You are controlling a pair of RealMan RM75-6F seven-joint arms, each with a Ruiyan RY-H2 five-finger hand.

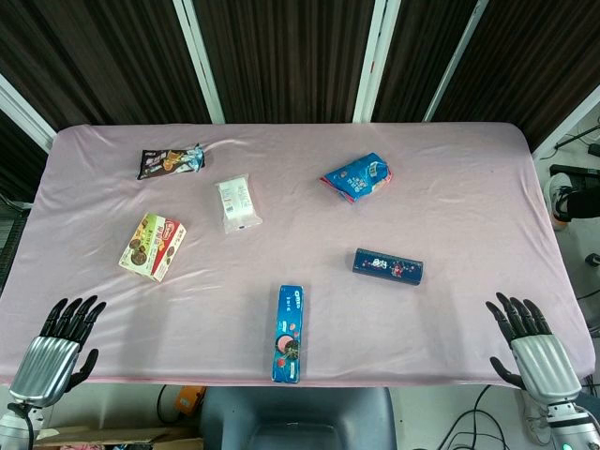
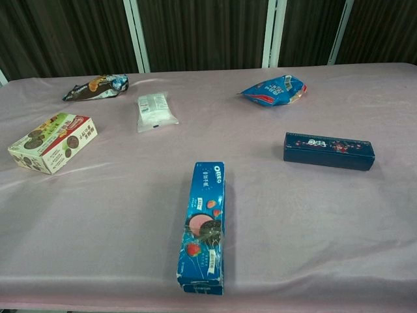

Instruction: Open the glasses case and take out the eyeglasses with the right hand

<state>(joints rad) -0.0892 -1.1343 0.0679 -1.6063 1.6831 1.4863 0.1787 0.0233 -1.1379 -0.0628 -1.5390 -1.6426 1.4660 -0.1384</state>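
A long, dark navy rectangular glasses case (image 1: pixel 388 266) with a small printed pattern is lying closed and flat on the pale pink cloth-covered table (image 1: pixel 469 187), to the right of centre; the eyeglasses themselves are not showing. The right hand (image 1: pixel 530 347) is hovering at the near right corner of the table, well apart from the case, its dark fingers (image 1: pixel 514 314) spreading apart and holding nothing. The left hand (image 1: pixel 58 352) is sitting at the near left corner in the same way, fingers fanning out and empty. Both hands are appearing only in the head view.

A tall blue Oreo biscuit box (image 1: pixel 289 333) is lying lengthwise at the near edge, left of the case. Further back, a crumpled blue snack bag (image 1: pixel 357 177) is resting behind the case. A small white plastic packet (image 1: pixel 238 203) is lying near the middle, with a dark snack wrapper (image 1: pixel 170 161) at the far left and a cream, red and green cookie box (image 1: pixel 153 246) nearer; its lettering is probably too small to read.
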